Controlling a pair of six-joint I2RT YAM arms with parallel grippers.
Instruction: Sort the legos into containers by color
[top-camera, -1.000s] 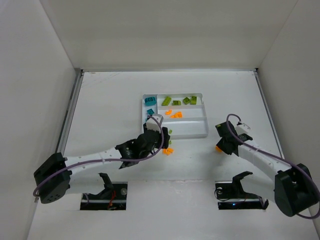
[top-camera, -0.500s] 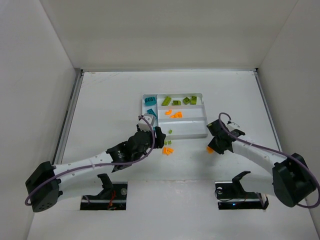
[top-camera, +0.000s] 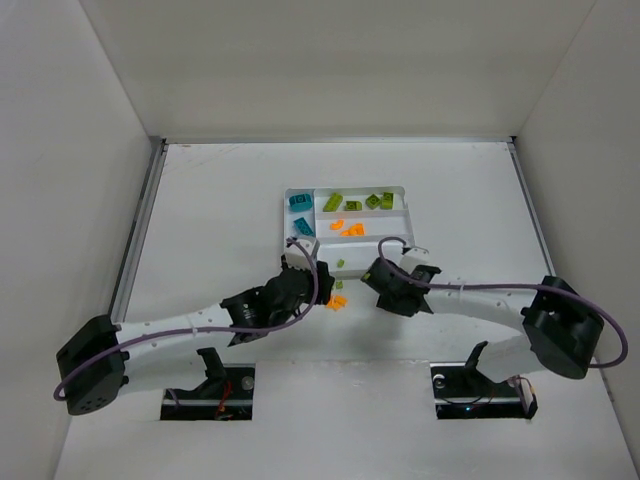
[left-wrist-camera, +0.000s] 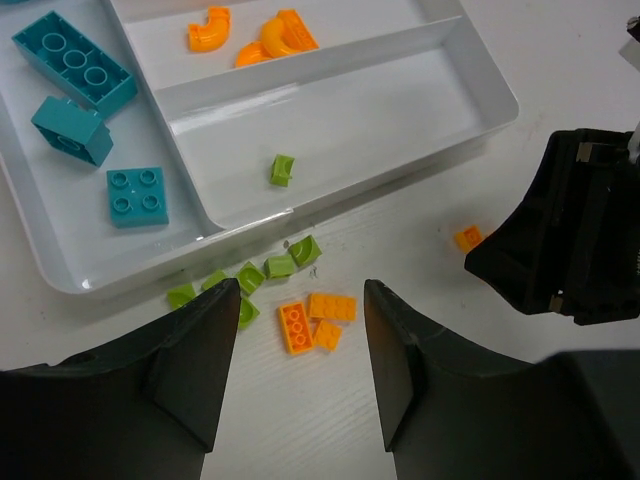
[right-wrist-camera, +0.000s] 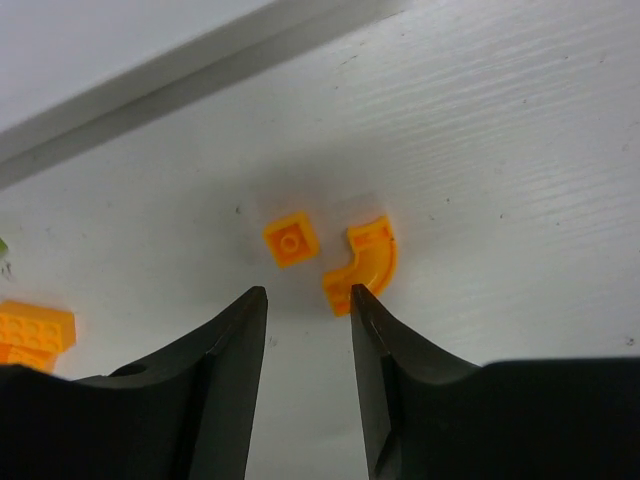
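Left wrist view: left gripper (left-wrist-camera: 300, 300) part open, empty, over table (left-wrist-camera: 590, 90) w/ 3 orange bricks (left-wrist-camera: 332, 307) and ~6 green bits (left-wrist-camera: 280, 266) just outside tray (left-wrist-camera: 400, 110). In tray: 4 teal bricks (left-wrist-camera: 137, 195) in crosswise section, 1 green piece (left-wrist-camera: 283, 170) in a long section. Right gripper (right-wrist-camera: 308, 300) open, empty, above 2 orange pcs (right-wrist-camera: 363, 265).

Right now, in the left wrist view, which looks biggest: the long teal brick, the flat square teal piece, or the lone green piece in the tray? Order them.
1. long teal brick
2. flat square teal piece
3. lone green piece
No near ties; all sit similarly far from the camera.
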